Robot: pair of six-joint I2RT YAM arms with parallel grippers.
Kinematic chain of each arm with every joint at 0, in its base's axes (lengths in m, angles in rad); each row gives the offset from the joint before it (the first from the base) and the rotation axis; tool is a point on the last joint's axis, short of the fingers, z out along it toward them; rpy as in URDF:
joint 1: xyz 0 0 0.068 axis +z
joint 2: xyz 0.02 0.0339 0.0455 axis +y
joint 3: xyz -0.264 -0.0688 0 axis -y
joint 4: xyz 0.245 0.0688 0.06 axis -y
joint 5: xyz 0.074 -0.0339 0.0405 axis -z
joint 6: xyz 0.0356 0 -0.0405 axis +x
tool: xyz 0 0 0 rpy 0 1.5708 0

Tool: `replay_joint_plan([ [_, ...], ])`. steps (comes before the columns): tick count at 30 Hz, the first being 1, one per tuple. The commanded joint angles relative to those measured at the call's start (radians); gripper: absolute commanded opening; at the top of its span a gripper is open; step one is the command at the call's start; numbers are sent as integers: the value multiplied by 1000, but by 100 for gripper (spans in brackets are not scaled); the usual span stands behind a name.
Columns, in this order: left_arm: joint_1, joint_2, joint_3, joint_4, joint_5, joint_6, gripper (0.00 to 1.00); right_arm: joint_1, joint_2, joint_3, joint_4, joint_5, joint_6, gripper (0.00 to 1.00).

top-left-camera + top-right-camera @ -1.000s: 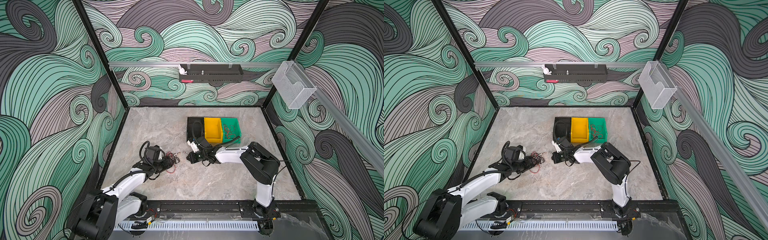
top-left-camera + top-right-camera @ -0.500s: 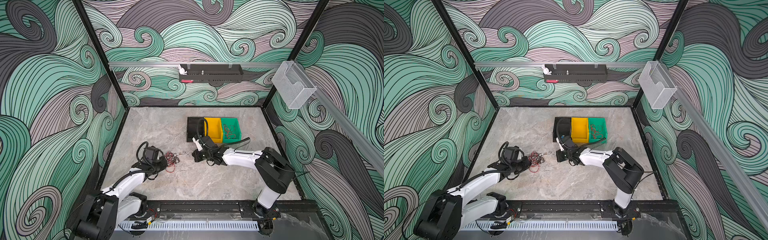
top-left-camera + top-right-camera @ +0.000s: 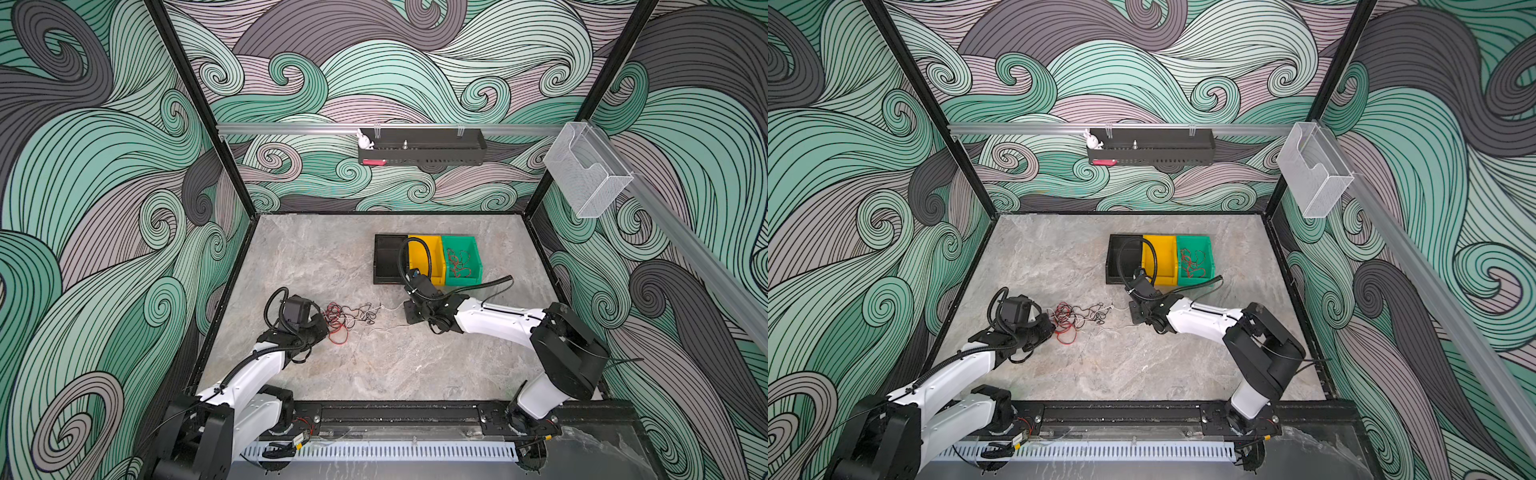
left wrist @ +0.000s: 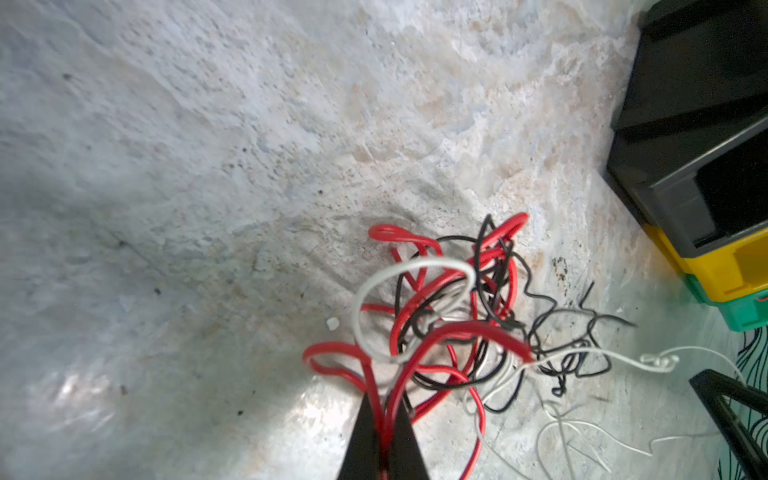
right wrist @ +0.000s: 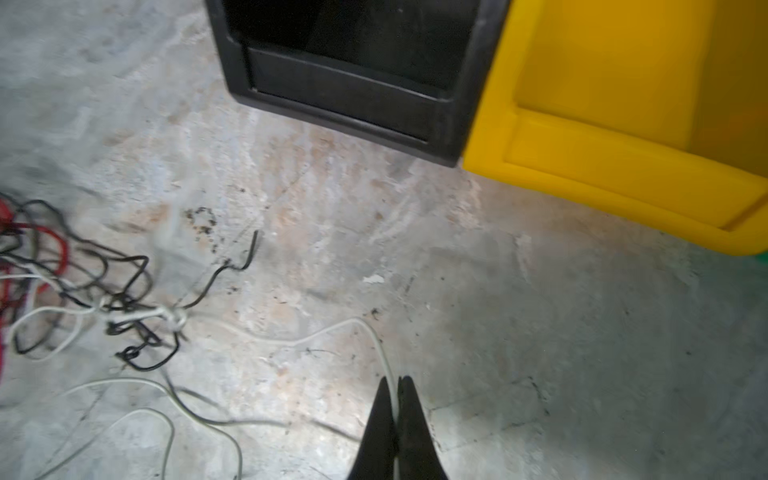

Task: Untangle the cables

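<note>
The cables (image 3: 349, 318) (image 3: 1079, 319) lie as a loose knot of thin red, black and white wires on the stone floor between my two arms. My left gripper (image 4: 384, 401) (image 3: 323, 328) is shut on red cable loops (image 4: 415, 374) at the knot's left edge. My right gripper (image 5: 397, 380) (image 3: 409, 312) is shut on a single white cable (image 5: 328, 332) that runs from the knot across the floor to its fingertips (image 5: 409, 399). Black wires (image 5: 137, 299) trail out of the knot towards it.
A black bin (image 3: 388, 259), a yellow bin (image 3: 424, 253) and a green bin (image 3: 471, 257) stand in a row just behind my right gripper. The green one holds some red and black wires (image 3: 457, 264). A black shelf (image 3: 422, 145) hangs on the back wall.
My left gripper has shut on the red loops and drawn a little to the left. My right gripper has moved right with the white cable, and the knot has stretched out between them.
</note>
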Motion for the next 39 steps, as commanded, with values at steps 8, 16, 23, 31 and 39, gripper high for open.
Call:
replay_joint_plan([
  [8,35,-51,-19,-47,-31,-9,3,-106,-86,-76,-99,89,25,3],
  [16,48,-104,-50,-32,-53,-36,3,-240,-181,-164,-69,3,41,3],
  [23,49,-133,-57,-30,-44,-33,3,-303,-266,-208,-45,-66,49,3],
  [31,48,-22,18,-16,141,43,7,-303,-402,-221,14,-224,30,3],
  [39,6,25,28,67,211,58,18,-300,-520,-173,-15,-307,4,3],
])
